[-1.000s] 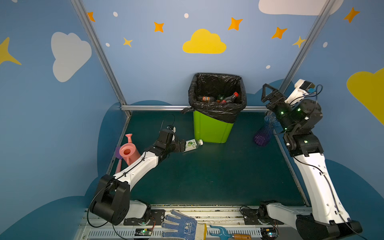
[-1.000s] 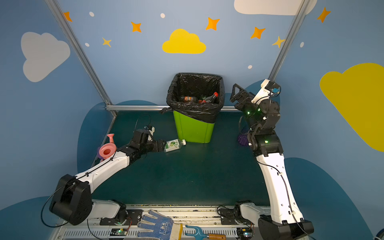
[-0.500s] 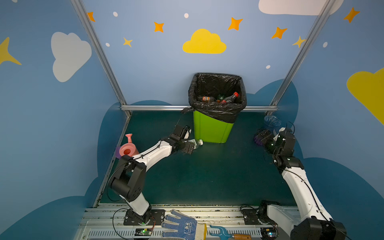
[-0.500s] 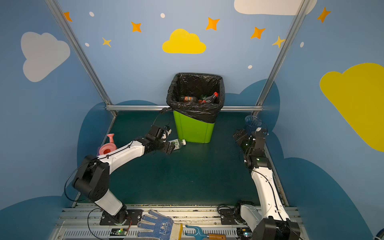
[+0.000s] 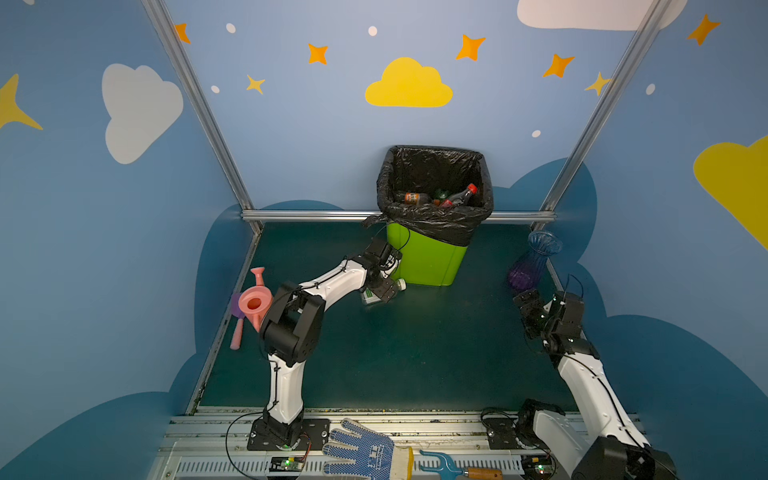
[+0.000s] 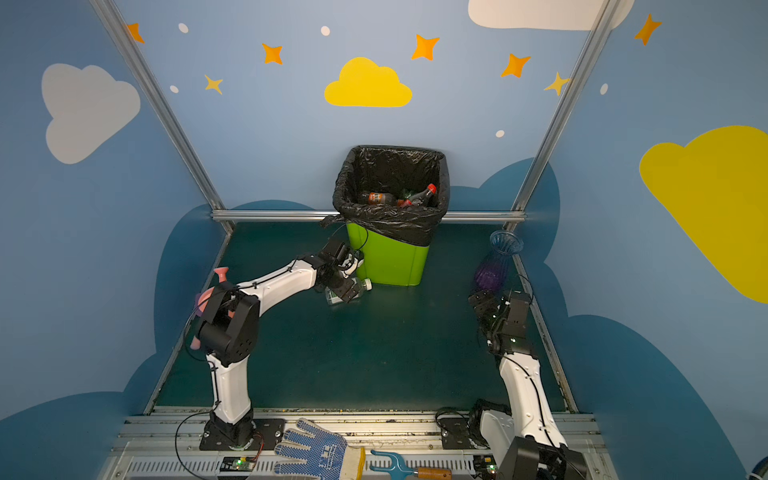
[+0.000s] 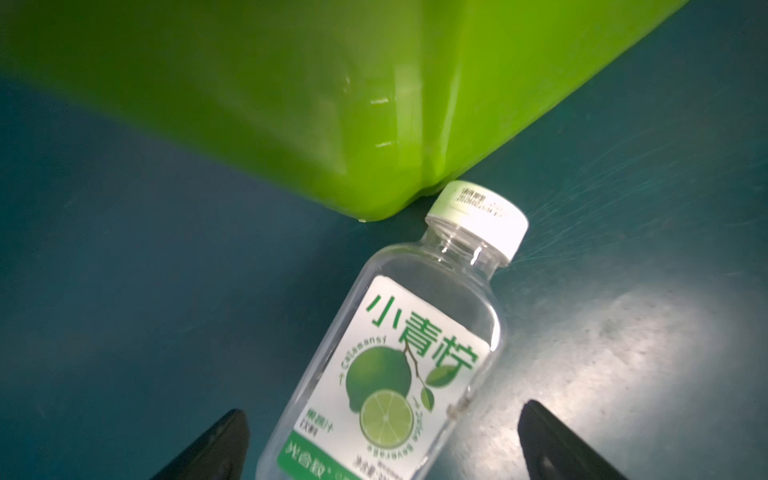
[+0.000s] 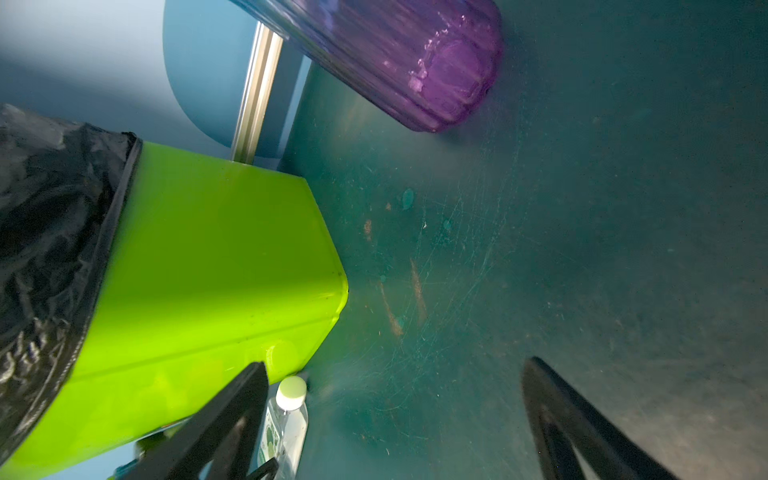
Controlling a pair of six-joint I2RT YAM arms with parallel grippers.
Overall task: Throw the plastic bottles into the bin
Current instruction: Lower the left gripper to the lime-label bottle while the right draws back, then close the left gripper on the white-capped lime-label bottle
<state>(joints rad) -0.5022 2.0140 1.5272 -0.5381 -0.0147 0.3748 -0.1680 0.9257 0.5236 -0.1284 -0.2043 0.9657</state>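
By my reckoning the job was nearly done. The bin point(image 5: 424, 262) stood at the middle of the back edge of the bench point(image 5: 395, 353), and over its black liner I could count three bottles on top of the load: an orange-labelled bottle point(image 5: 411, 198), a green bottle point(image 5: 441, 194) and a dark red-capped bottle point(image 5: 459, 196). Whatever lay beneath them was hidden, so I could not give a full tally. Only one bottle was out on the bench, a clear lime-juice bottle point(image 7: 399, 365) with a white cap. It lay on its side at the bin's front left corner, its cap just beside the green wall, and I could not tell whether the two touched. My left gripper point(image 7: 382, 413) was down over it, jaws spread wide on either side of its lower body and clear of the plastic, so nothing was gripped yet. My right gripper point(image 8: 397, 363) was equally wide apart and empty, low by the right edge near the vase point(image 5: 534, 262). What was left, I judged, was to close on that one bottle, lift it over the rim and drop it. Besides the bottles I counted one bin, one vase, one pink watering can point(image 5: 255, 305) at the left edge, and one glove point(image 5: 365, 451) and one hand rake point(image 5: 453, 467) along the front.
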